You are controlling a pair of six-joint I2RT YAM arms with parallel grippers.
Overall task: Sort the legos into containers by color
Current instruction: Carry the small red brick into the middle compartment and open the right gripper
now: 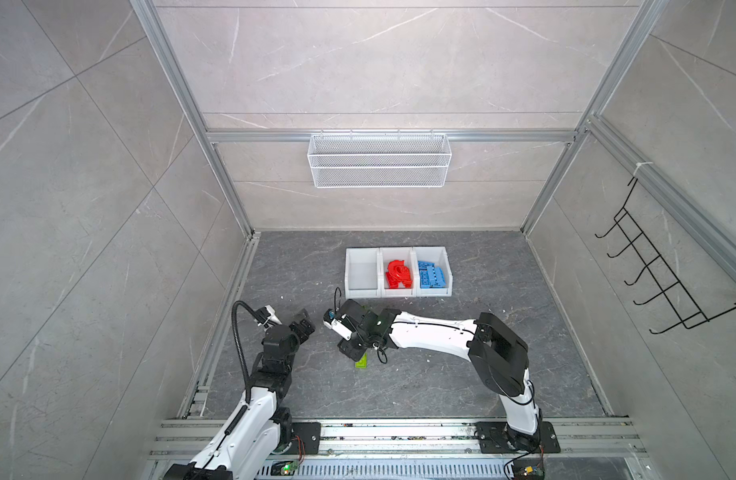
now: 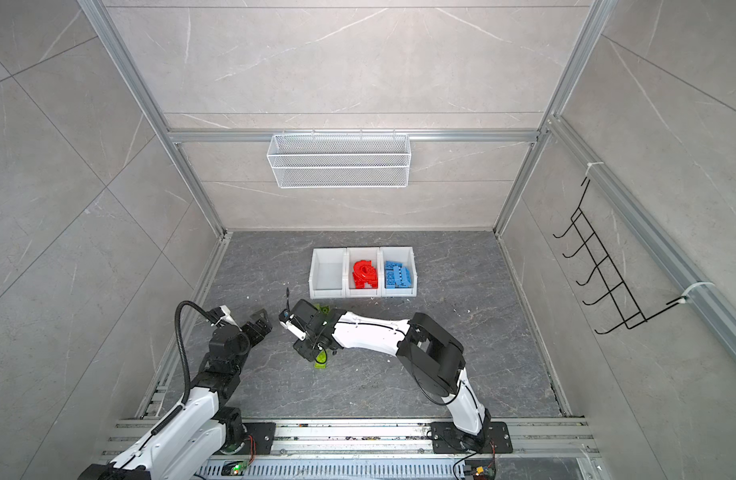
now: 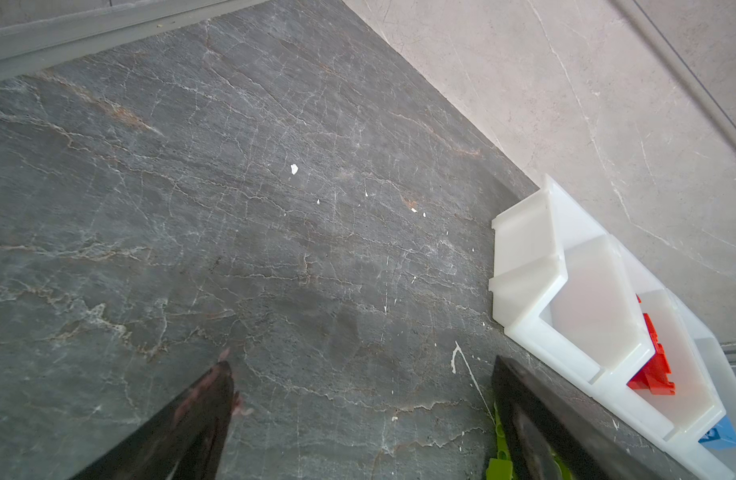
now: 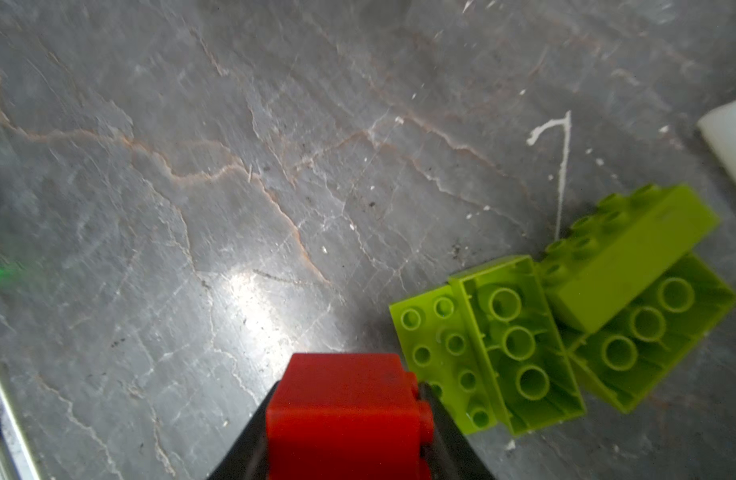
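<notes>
Red brick (image 4: 341, 428) clamped in right hand (image 4: 349, 388), down by the table (image 1: 441, 374), near-left of the bins (image 1: 399, 293).
Green bricks (image 4: 524, 345) lie just beside the grip, so I'd lift straight up before travelling. Target: middle bin (image 1: 395, 254), holding the red pile (image 1: 397, 275). The empty left bin (image 1: 361, 274) is closer, so centre over the middle one first and release low. Left hand (image 3: 358, 370) has its jaws apart, holds nothing and sits left. Keep it there.
</notes>
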